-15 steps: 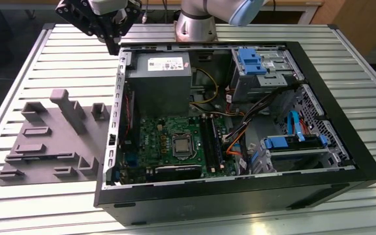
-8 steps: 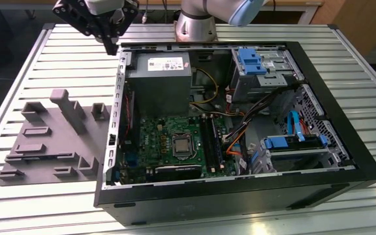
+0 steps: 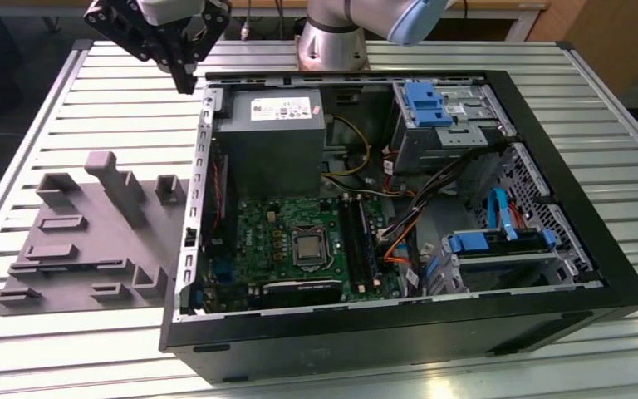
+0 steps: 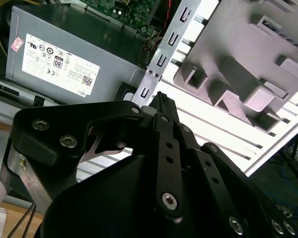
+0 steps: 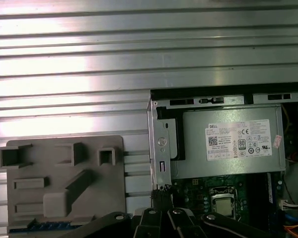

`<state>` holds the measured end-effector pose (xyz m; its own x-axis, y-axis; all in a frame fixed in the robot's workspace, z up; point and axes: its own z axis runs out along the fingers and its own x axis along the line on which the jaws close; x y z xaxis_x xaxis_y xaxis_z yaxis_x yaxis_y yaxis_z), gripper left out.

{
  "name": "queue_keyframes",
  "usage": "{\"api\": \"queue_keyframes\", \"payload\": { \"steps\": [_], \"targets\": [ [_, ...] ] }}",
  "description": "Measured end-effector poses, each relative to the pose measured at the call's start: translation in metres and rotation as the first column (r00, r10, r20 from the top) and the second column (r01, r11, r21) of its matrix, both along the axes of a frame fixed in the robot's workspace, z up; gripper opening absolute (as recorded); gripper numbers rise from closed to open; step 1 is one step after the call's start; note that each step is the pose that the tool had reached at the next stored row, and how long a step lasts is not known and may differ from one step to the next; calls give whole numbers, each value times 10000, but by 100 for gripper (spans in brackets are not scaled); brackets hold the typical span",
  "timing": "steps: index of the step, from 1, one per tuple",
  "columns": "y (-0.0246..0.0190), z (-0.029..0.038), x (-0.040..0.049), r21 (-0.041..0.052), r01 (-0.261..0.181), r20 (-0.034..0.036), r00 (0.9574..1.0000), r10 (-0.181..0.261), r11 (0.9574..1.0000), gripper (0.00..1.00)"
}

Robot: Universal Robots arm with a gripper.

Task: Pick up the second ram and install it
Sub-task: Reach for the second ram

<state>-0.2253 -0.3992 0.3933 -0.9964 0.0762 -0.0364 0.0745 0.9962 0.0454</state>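
My gripper (image 3: 187,83) hangs above the far corner of the open computer case (image 3: 585,274) on the exterior view's left, over the table slats. Its black fingers meet at the tips (image 4: 161,97) with nothing between them; the tips also show in the first wrist view (image 5: 161,192). The second ram appears as a thin bluish strip (image 5: 54,226) seen edge-on in a slot of the grey holder plate (image 5: 64,163), well apart from the gripper. The same strip sits in the holder's far slot in the second wrist view (image 4: 278,25). Long black slots (image 3: 355,241) run beside the processor socket on the green motherboard (image 3: 258,237).
The grey power supply (image 3: 275,141) fills the case's far corner, just past the gripper. Blue drive cages (image 3: 430,104) and cable bundles crowd the case's right side. The holder plate (image 3: 86,241) with raised blocks lies on the slatted table (image 3: 109,91) left of the case.
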Motion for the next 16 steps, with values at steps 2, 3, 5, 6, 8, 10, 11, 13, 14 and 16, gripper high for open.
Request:
{"api": "queue_keyframes", "payload": {
  "steps": [2, 3, 5, 6, 8, 10, 11, 13, 14, 16],
  "targets": [
    [0, 0, -13, 0, 0, 3, 10000, 0, 10000, 11],
    [0, 0, -19, 0, 0, 5, 10000, 0, 10000, 11],
    [0, 0, -31, 0, 0, 7, 10000, 0, 10000, 11],
    [0, 1, -37, -1, 0, 8, 10000, 0, 10000, 11],
    [0, 0, -50, 0, 0, 11, 10000, 0, 10000, 11],
    [0, 0, -64, 0, 0, 15, 10000, 0, 10000, 11],
    [0, 0, -70, 0, 0, 16, 10000, 0, 10000, 11],
    [0, 0, -80, 0, 0, 17, 10000, 0, 10000, 11],
    [0, 0, -85, 0, 1, 18, 10000, -1, 10000, 11],
    [0, 0, -96, 0, 0, 20, 10000, 0, 10000, 11]
  ]
}}
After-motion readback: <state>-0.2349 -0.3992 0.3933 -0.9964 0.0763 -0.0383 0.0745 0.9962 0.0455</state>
